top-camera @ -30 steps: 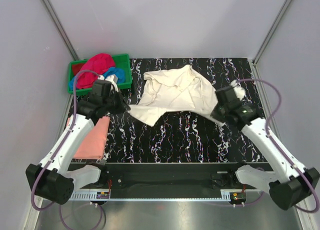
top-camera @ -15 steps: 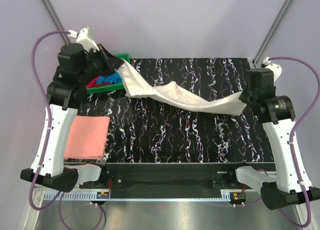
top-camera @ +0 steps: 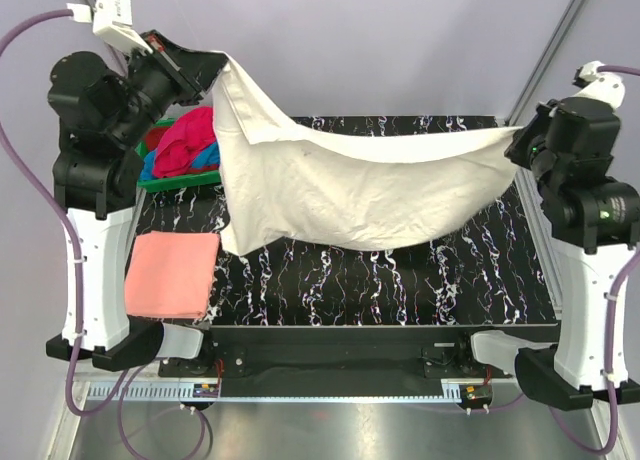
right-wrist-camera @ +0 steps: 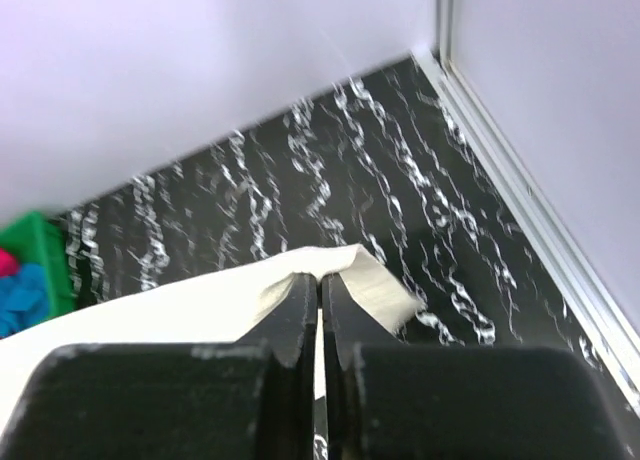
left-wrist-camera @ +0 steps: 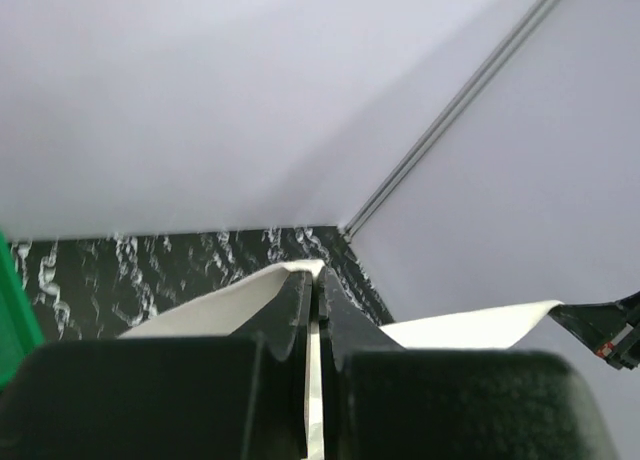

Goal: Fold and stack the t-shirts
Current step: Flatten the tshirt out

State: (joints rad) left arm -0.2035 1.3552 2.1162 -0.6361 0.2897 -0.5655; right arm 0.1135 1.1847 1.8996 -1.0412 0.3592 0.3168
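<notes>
My L jaws & R jaws each pinch a corner of the cream t-shirt [top-camera: 350, 195], hanging spread L-R between them above table [top-camera: 420, 280].

Black white-veined marble-pattern table [top-camera: 400, 280]. Green plastic crate [top-camera: 190, 178] at far-left corner, largely hidden, seemingly sitting on table. Pale lilac walls [top-camera: 400, 50] around.
</notes>
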